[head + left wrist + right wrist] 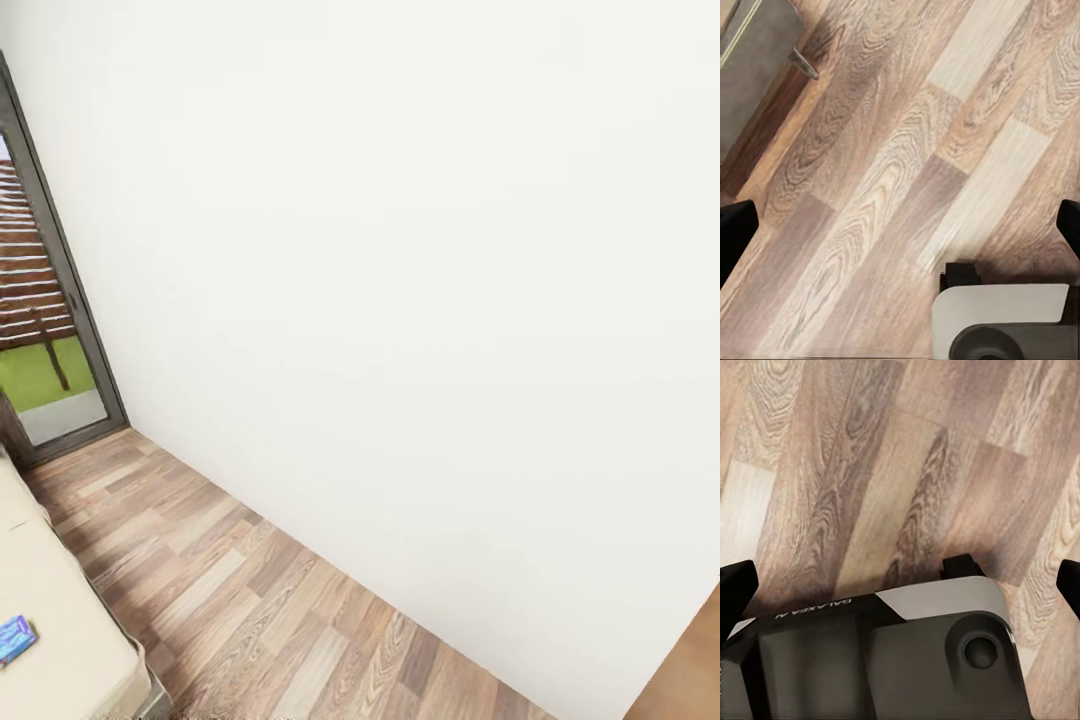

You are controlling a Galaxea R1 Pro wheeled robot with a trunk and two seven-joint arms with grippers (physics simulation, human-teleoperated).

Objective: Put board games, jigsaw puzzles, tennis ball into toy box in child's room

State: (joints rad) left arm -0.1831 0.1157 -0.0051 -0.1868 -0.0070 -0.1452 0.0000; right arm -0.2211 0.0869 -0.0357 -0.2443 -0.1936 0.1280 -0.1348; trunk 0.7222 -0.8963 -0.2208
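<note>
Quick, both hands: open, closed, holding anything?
Left hand: open, fingertips wide apart, nothing between them.
Right hand: open, fingertips wide apart, nothing held.

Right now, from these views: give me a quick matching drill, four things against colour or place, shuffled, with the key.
Things:
1. board game
2. bed
3. floor
4. window

Descriptions:
A. wood planks
B. plain beige top
C. dark frame, grass and a slatted fence outside
D. blue box lying on the mattress

Pairs: 1-D, 2-B, 3-A, 4-C
</note>
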